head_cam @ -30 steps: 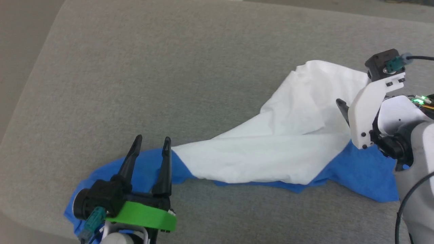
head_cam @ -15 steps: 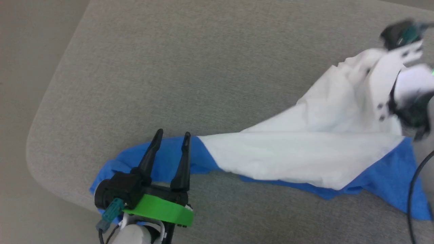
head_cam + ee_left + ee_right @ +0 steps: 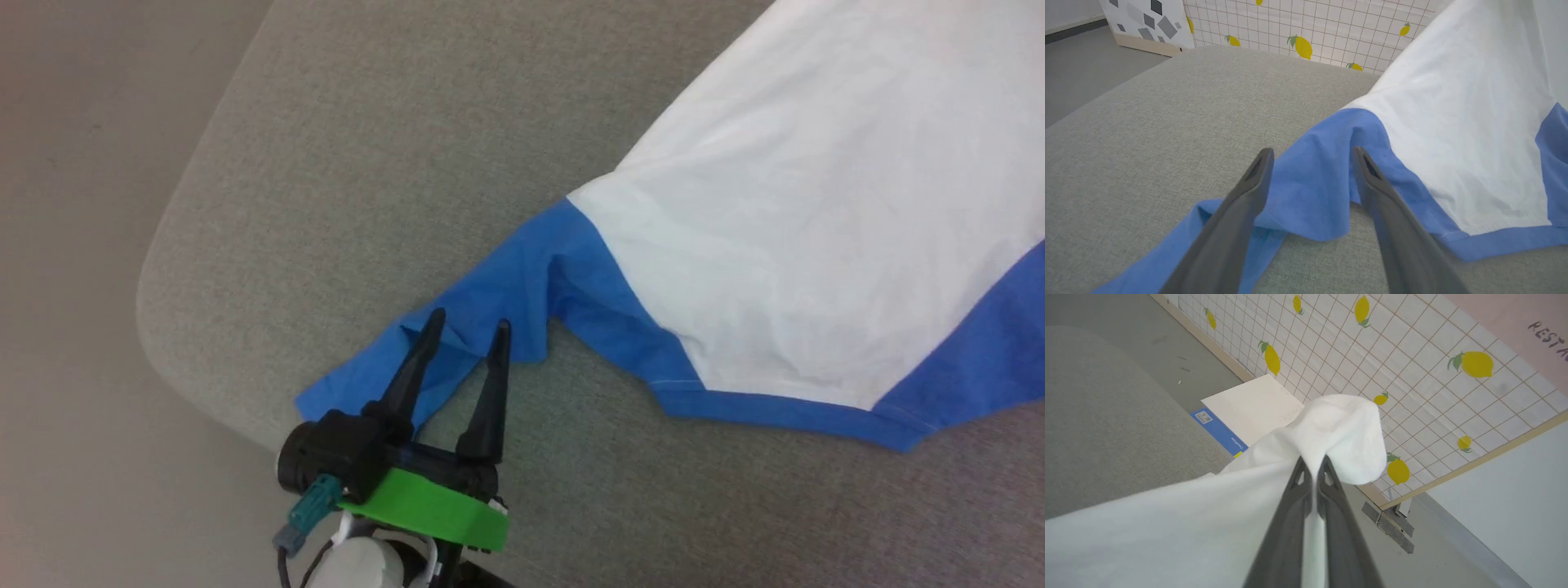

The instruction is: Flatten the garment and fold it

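The left gripper [image 3: 469,320] is standing wide and empty, its 2 fingers straddling a raised fold of the blue sleeve [image 3: 506,278] on the grey cushion [image 3: 326,163]. The garment [image 3: 800,204] is running lengthwise from this sleeve, directly ahead of the left gripper, toward the far right. There the right gripper [image 3: 1312,459] is pinching the white body aloft. Against 1 second ago, that gripper is now clamping instead of gaping, and the body is hanging taut rather than lying crumpled.

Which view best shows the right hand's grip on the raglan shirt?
Right wrist view: the right hand is shut on a bunch of the raglan shirt's white fabric. The head view shows the white body stretched toward its upper right; the left wrist view shows it sloping up beyond the open left hand.
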You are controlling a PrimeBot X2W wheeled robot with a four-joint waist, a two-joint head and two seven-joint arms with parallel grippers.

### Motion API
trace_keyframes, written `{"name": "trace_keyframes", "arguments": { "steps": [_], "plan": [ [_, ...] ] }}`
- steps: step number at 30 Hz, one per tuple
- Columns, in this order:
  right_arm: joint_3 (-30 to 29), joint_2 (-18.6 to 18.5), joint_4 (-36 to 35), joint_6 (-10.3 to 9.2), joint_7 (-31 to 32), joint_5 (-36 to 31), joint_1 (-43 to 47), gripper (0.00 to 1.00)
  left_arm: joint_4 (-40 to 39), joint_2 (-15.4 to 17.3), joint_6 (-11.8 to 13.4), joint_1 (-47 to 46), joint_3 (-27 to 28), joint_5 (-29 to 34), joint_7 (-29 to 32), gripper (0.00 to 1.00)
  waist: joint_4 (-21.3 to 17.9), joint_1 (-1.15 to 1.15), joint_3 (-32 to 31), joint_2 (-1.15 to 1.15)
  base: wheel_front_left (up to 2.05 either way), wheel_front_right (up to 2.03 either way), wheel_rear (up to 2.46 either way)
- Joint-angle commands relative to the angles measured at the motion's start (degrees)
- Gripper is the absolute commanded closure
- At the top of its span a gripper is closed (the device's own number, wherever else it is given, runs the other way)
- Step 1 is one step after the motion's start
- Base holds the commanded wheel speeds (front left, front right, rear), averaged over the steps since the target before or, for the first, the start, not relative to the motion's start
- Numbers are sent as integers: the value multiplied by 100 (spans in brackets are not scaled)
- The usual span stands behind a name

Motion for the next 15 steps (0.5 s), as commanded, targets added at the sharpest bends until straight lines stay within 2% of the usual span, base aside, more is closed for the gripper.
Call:
{"name": "trace_keyframes", "arguments": {
  "steps": [1,4,5,6,11,15],
  "plan": [
    [2,0,207,-9,-156,-136,-47,100,59,-55,-65,-120,0,45,-27,0,187,0,171,0,0,0,0],
    [-91,53,643,-9,-437,-377,0,100,127,-122,-149,-151,-18,89,-27,0,230,0,216,0,0,0,0],
    [-192,108,789,-9,-517,-458,55,60,149,-142,-173,-164,-22,105,-27,0,230,0,229,0,0,0,0],
    [-292,166,894,-9,-568,-512,101,0,164,-157,-191,-176,-24,115,-27,0,224,0,238,0,0,0,0],
    [-583,454,1306,-9,-928,-452,369,0,248,-212,-259,-241,20,218,-27,0,-3,0,85,0,0,0,0],
    [-722,419,1174,-9,-990,-138,528,0,269,-203,-265,-235,122,340,-27,0,-274,0,-168,0,0,0,0]
  ]
}}
